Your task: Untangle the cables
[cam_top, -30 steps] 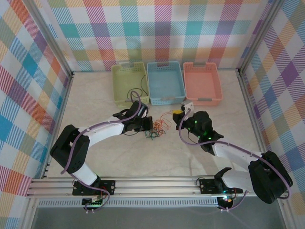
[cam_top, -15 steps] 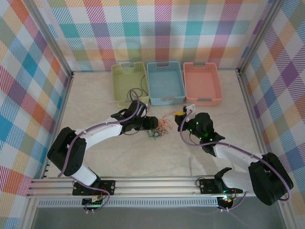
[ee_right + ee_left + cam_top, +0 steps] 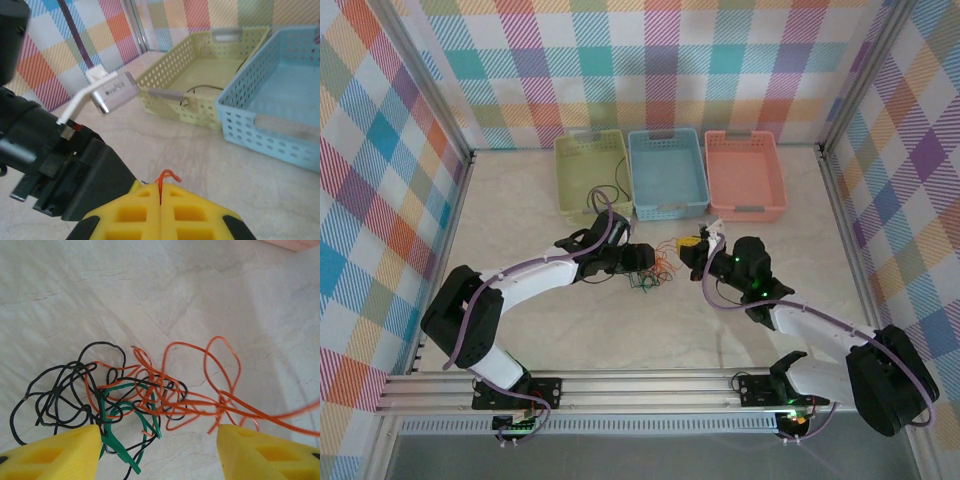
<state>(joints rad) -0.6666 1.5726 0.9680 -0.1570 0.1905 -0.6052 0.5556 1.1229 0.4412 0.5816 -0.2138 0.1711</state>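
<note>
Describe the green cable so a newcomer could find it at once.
Start at the blue basket in the middle of the far row; just in front of it lies a small tangle of cables. The green cable runs through its near left part, the only green strand among orange and black ones.

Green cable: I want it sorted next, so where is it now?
Left wrist view, bottom, left of centre: the green cable lies tangled between the black cable and orange cable.
</note>
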